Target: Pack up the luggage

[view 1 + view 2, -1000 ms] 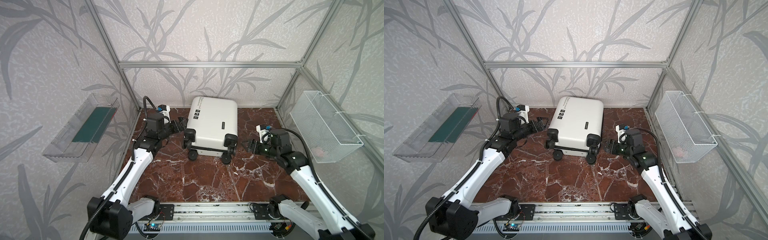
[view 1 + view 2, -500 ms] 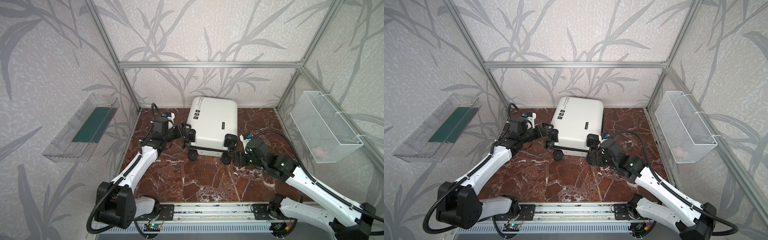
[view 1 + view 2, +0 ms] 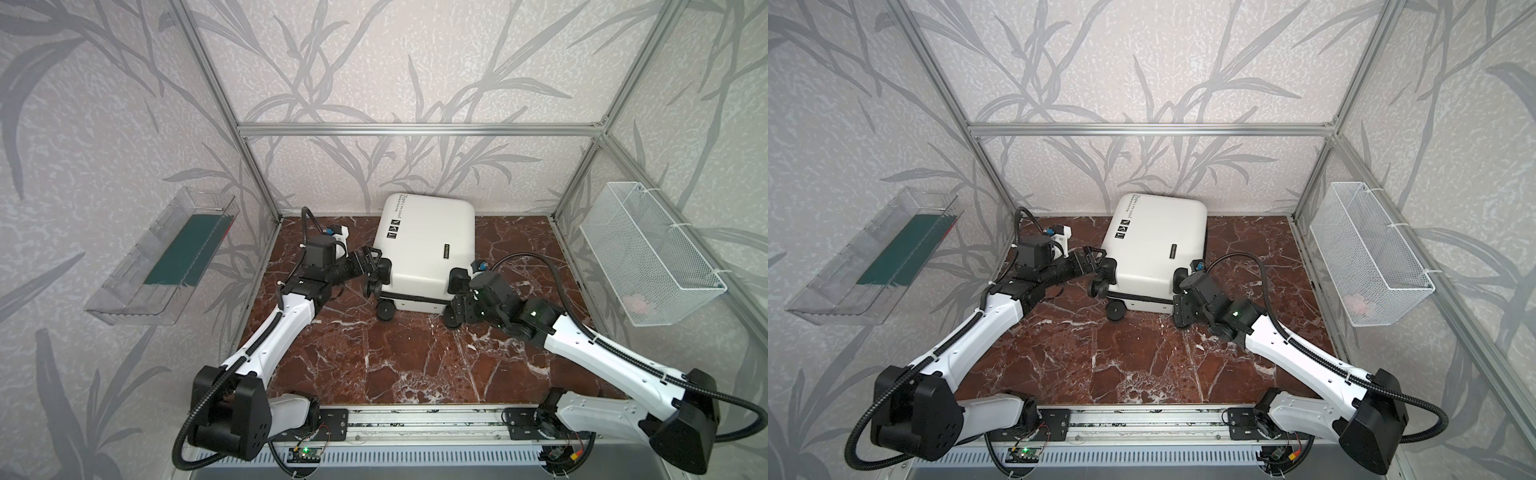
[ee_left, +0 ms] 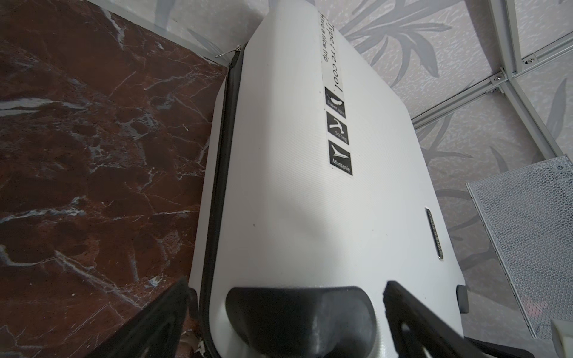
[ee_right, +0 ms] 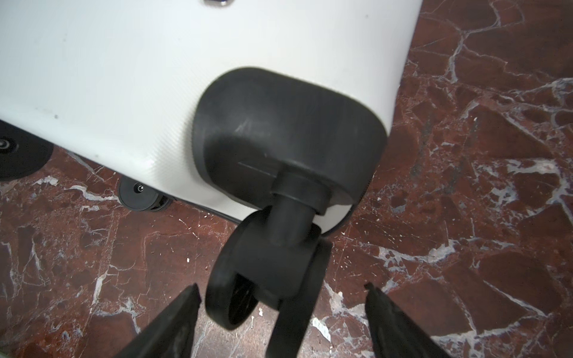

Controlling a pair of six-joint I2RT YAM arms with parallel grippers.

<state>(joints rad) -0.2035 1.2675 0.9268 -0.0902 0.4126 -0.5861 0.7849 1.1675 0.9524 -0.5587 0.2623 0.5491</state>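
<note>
Grey leaf-patterned walls (image 3: 415,62) and aluminium framing (image 3: 415,129) enclose a red-brown marble floor (image 3: 415,353).

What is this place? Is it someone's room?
Probably a robot test booth, not a home: wallpapered panels in a metal frame, two robot arms mounted on a rail, the luggage on a marble-look floor.

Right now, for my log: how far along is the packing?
Done: nothing visible; the luggage lies zipped shut. In hand: the left gripper and right gripper, both open, flank its wheel-end corners, the right around a caster wheel. Left: opening it and loading; a green item sits in the clear bin, something pink in the mesh basket.
</note>
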